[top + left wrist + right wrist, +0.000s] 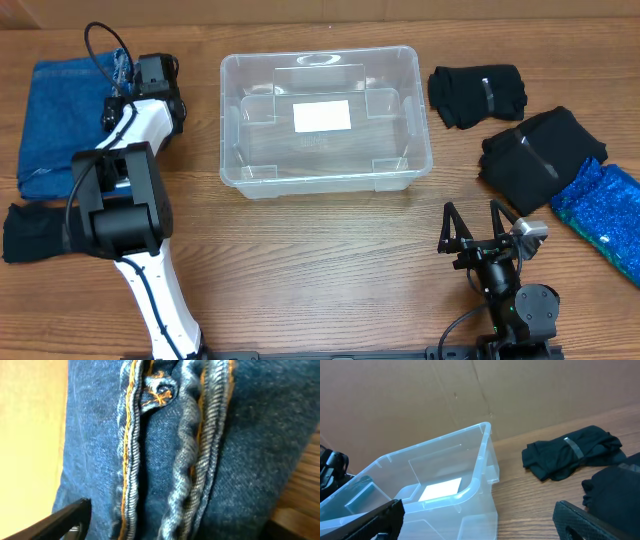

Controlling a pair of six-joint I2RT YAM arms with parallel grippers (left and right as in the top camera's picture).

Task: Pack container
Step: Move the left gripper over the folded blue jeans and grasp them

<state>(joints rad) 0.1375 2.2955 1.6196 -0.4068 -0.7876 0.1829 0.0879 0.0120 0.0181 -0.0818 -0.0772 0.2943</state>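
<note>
Overhead: clear container point(320, 183), white label point(322, 116) inside

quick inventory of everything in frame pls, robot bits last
container: 1, clear, table centre, nothing inside
white label: 1, white, on the container base
jeans: 1, blue denim, folded, far left
dark cloth: 1, black, left edge, nearer the robot than the jeans
small black garment: 1, black, right of the container
large black garment: 1, black, right side, beside the small one
sparkly fabric: 1, blue, far right edge
table: 1, brown wood
left claw: 1, on the white arm, open over the jeans
right claw: 1, black, open, holding nothing
</note>
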